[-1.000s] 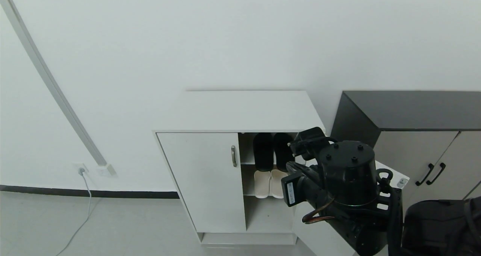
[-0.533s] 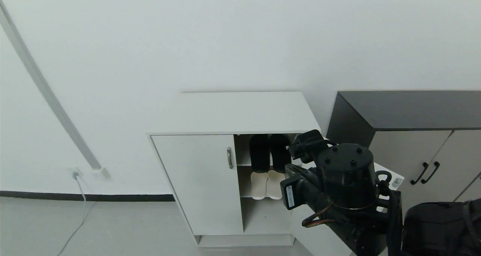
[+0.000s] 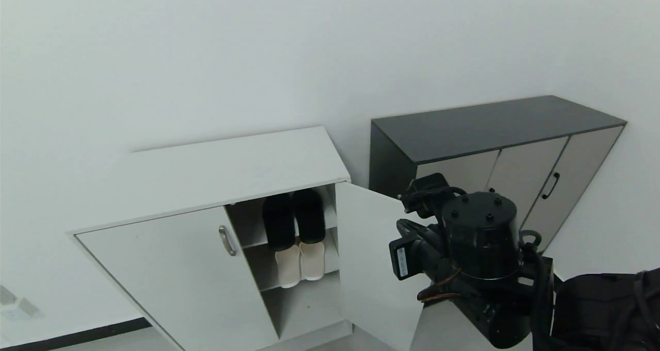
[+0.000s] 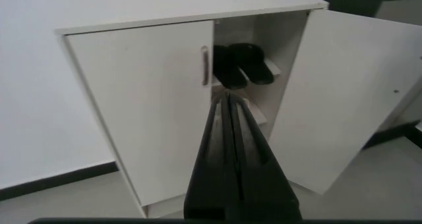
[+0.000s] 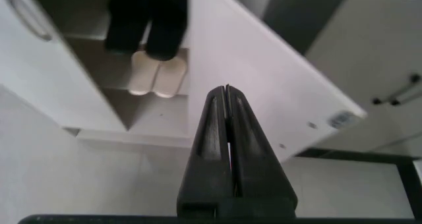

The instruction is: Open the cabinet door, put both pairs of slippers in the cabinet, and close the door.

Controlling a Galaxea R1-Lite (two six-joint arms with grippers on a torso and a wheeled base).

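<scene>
- Panned head view, furniture unmoved: cabinet (image 3: 232, 160) right door (image 3: 371, 268) open, black slippers (image 3: 294, 217) above white slippers (image 3: 300, 261) inside.
- Left wrist view: left gripper (image 4: 228, 99) pinched together, empty, facing the opening.
- Right wrist view: right gripper (image 5: 226, 92) closed, empty, near the door; best pushed at its free edge.

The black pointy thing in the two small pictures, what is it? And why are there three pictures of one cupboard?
Those are a robot's two black fingers, pressed shut and holding nothing. One small picture comes from a camera on its left wrist, looking past the left fingers; the other from its right wrist, past the right fingers. The big picture comes from the robot's head, with the right arm low down. All look at a white cabinet with one open door. Inside, black slippers sit on the upper shelf, white slippers on the shelf below.
</scene>
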